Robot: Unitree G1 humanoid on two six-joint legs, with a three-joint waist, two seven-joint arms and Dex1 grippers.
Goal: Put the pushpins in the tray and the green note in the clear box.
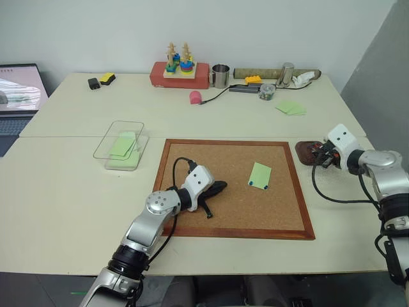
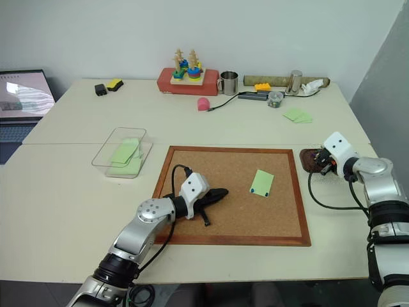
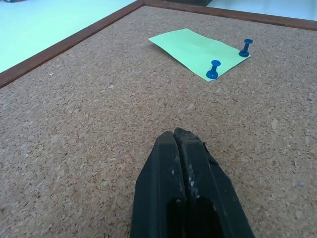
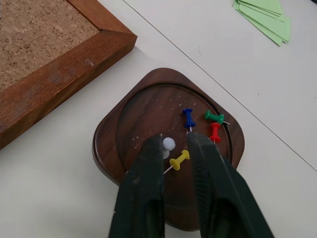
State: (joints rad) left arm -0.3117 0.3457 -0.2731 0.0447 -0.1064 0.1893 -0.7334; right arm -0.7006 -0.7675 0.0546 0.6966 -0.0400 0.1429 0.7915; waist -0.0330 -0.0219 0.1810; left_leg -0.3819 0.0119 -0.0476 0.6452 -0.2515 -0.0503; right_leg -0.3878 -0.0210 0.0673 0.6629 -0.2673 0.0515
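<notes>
Blue pushpins [image 3: 214, 69] pin green note [image 3: 195, 49] | left end effector [image 3: 179, 136] clenched | right end effector [image 4: 176, 144] parted over tray [image 4: 143, 109]

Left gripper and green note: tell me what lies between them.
Nothing but bare corkboard. In the left wrist view the shut left gripper points across open cork toward the green note, which two blue pushpins pin at its near edge.

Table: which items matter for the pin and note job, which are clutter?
Job:
green note pinned on corkboard
two blue pushpins
tray, five pins inside
clear box

Clutter:
laptop
metal cup
stacking toy
loose green notes
</notes>
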